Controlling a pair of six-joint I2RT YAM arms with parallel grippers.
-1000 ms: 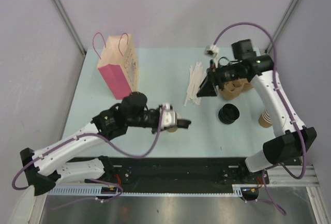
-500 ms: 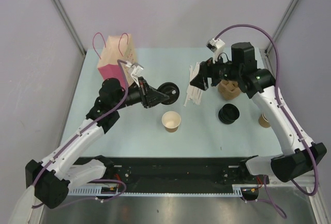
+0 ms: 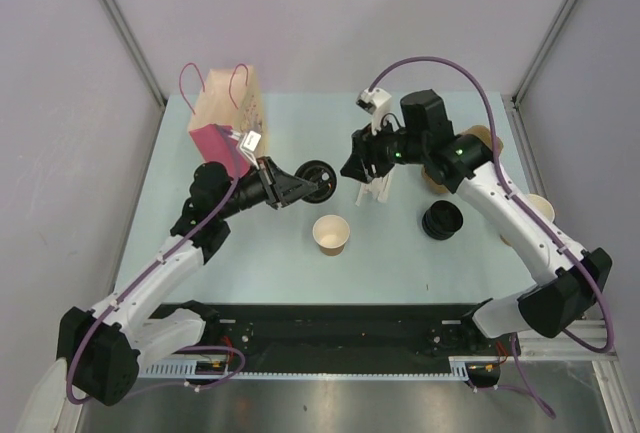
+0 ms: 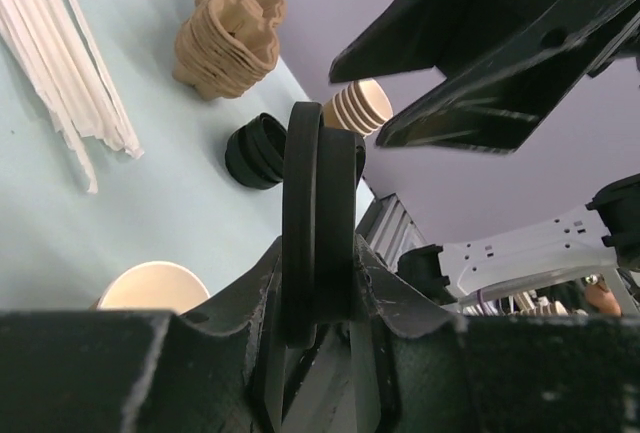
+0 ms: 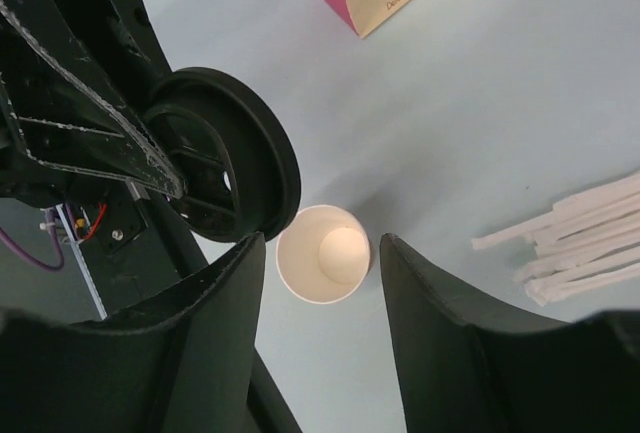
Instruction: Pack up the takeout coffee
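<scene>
Quick status from my end. My left hand is clamped on the black lid, pinching it edge-on by the rim so its round face tilts upward, up off the worktop just left of centre in the overhead view. My right hand is right beside it with the fingers spread and nothing in them. In the right wrist view the lid sits just off one finger.

The cup stands upright with no lid, on its own in the lower middle of the overhead frame, below both hands and touching neither. The pink and brown bag is at upper left.

What worries me:
- That rim pinch is thin. If the right hand closes off-centre or bumps the lid, I'd guess it twists or pops out and rolls.
- The two hands are very close. A sloppy approach means finger against finger.
- The lid is tilted and has to go flat before it meets the cup. Come down crooked and it just tips, since it looks empty and light.
- The straws lie right under the right arm, so a low sweep could scatter them.
</scene>
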